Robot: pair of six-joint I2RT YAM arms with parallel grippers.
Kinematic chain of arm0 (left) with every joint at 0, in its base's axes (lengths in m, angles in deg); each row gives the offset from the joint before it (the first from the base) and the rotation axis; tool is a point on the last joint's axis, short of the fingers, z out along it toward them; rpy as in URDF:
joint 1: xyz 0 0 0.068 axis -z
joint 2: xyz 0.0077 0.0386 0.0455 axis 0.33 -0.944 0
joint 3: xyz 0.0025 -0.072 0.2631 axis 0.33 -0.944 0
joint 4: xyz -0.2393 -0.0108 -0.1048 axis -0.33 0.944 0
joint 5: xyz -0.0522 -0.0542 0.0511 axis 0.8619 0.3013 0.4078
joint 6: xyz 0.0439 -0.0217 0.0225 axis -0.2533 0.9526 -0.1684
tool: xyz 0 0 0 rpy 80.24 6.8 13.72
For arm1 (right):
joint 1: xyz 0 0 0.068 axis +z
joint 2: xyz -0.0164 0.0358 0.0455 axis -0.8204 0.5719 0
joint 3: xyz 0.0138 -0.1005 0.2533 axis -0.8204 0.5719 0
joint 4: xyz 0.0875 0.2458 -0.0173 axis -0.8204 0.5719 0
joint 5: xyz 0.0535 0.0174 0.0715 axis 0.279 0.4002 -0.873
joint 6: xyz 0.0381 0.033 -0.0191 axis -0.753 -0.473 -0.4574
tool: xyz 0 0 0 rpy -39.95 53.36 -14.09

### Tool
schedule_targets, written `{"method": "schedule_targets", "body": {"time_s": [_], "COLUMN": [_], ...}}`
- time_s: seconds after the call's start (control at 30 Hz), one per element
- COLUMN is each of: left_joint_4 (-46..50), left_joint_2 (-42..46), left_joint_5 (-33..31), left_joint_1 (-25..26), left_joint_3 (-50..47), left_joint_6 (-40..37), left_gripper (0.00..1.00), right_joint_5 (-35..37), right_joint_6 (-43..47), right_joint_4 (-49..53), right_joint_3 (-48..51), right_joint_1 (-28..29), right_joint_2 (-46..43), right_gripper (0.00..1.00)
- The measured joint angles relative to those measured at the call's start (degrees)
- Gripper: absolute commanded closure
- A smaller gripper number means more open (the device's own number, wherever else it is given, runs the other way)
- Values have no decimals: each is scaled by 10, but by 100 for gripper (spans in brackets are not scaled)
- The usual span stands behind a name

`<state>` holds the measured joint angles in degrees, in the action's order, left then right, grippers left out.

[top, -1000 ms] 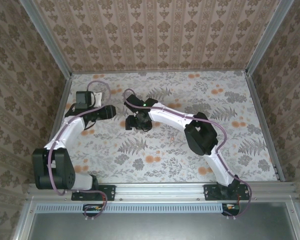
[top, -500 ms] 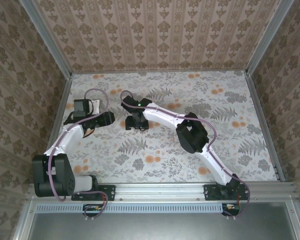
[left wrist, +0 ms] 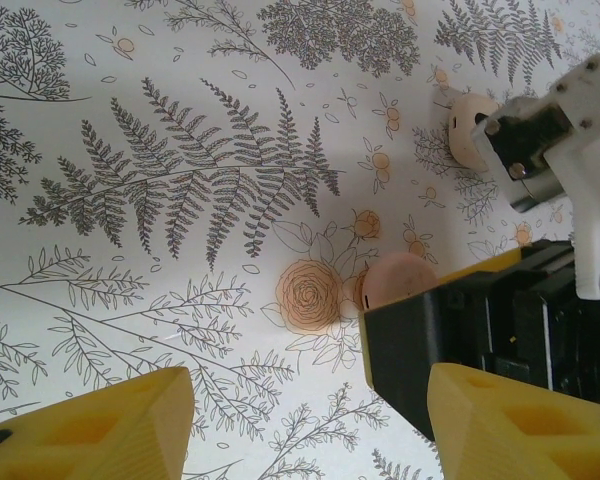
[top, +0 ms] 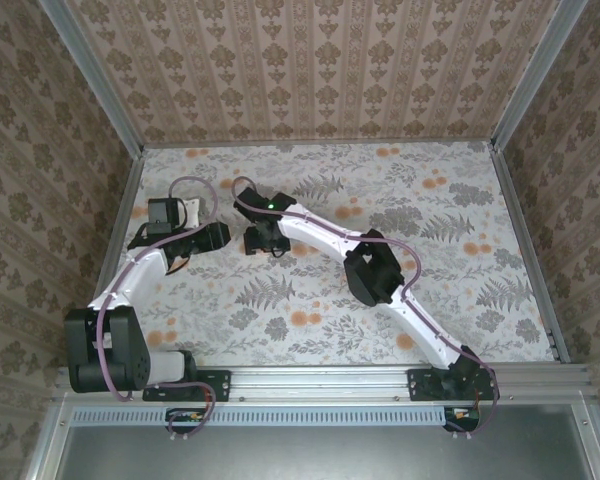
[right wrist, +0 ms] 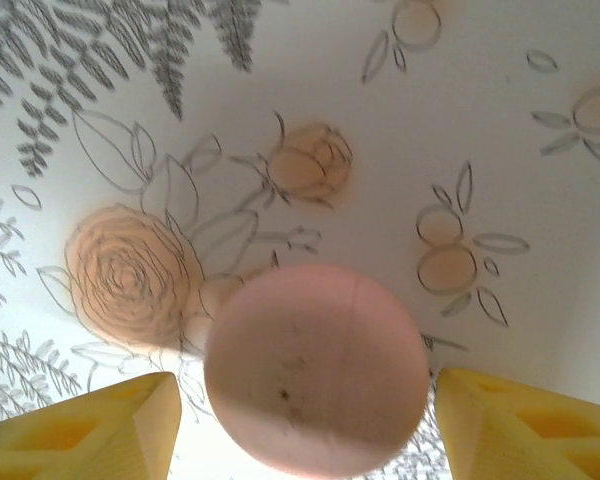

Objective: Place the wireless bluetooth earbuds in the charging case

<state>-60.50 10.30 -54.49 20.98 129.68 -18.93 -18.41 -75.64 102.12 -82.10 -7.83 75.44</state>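
The charging case is a round pale pink shell, closed, with a seam down its face. It sits on the floral table between the yellow fingers of my right gripper, which is open with narrow gaps on both sides. In the left wrist view the case peeks out from behind the right gripper's black body. A pale pink rounded piece, which looks like an earbud, lies farther off, partly hidden by the white arm. My left gripper is open over bare table, just left of the case. From above, the right gripper and left gripper are close together.
The table has a floral cover and patterned walls on three sides. The two arms crowd the back left area. The right arm's elbow hangs over the middle of the table.
My right gripper has slid left and slightly away across the table, ending closer to the left gripper. The left arm drew back a little at first, then stayed still.
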Motion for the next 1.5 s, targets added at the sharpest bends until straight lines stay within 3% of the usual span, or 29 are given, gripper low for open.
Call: {"method": "schedule_targets", "body": {"time_s": [0.33, 0.53, 0.77, 1.03, 1.23, 1.5], "left_joint_4": [0, 1, -10, -47, -47, -37], "left_joint_2": [-1, 0, 47, 103, 104, 103], "left_joint_5": [9, 17, 94, 266, 341, 356], "left_joint_1": [0, -1, -27, -33, 28, 120], "left_joint_3": [0, 0, -3, -3, 14, 51], "left_joint_6": [0, 0, 9, 15, 18, 22], "left_gripper": [37, 38, 41, 43, 44, 50], "right_joint_5": [33, 47, 33, -19, -45, -52], "right_joint_6": [54, 112, 215, 345, 423, 494], "right_joint_4": [29, 12, -49, -164, -238, -281], "right_joint_3": [-18, 34, 237, 419, 506, 563], "right_joint_1": [7, 12, 12, 11, 11, 12], "right_joint_2": [10, -20, -164, -407, -527, -577], "right_gripper": [57, 63, 65, 65, 65, 66]}}
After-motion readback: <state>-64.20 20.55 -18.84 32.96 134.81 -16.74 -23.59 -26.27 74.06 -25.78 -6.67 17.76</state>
